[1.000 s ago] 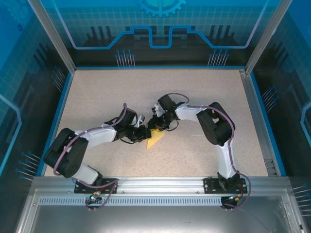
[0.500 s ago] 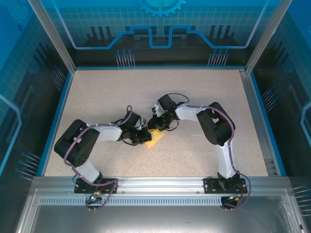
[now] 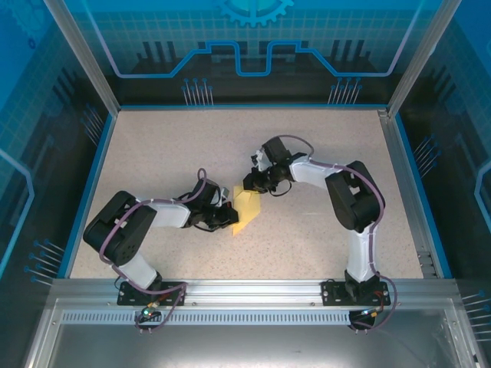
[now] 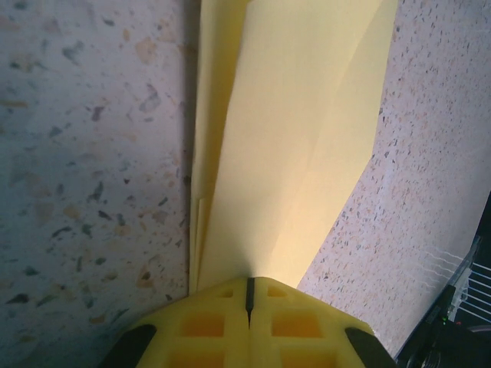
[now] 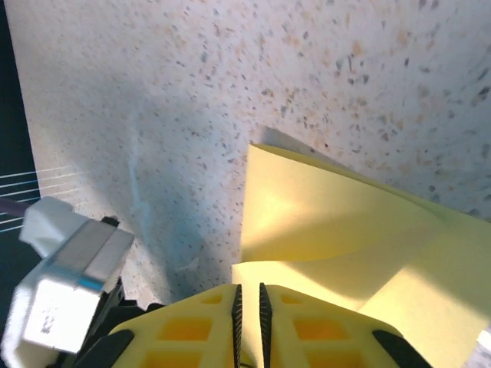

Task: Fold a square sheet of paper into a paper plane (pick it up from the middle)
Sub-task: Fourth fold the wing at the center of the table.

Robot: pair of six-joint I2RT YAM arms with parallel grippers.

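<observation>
the folded yellow paper (image 3: 245, 210) lies near the middle of the speckled table (image 3: 153, 153), between the two grippers. a second ago it showed as a small flat triangle. now its far flap stands lifted toward the right gripper (image 3: 250, 186), so more yellow shows in the top view.

the left gripper (image 3: 229, 218) holds the paper's near left end. in the left wrist view its yellow pads (image 4: 207, 326) are pressed together to a thin dark seam, and the narrow end of the paper (image 4: 291, 138) runs into that seam. this gripper (image 4: 249, 287) is clenched on the paper, where a second ago it was a little wider.

in the right wrist view the right gripper (image 5: 248, 295) has its pads (image 5: 192, 330) drawn almost together on a curling flap of the paper (image 5: 330, 222), not yet pinching it.

since a second ago the right arm (image 3: 353, 203) has shifted to the right and its gripper has moved a little away from the left one. the left arm (image 3: 123, 230) has drawn its elbow in from the table's left edge.

count: one piece of paper, two arms, two grippers, one table.
</observation>
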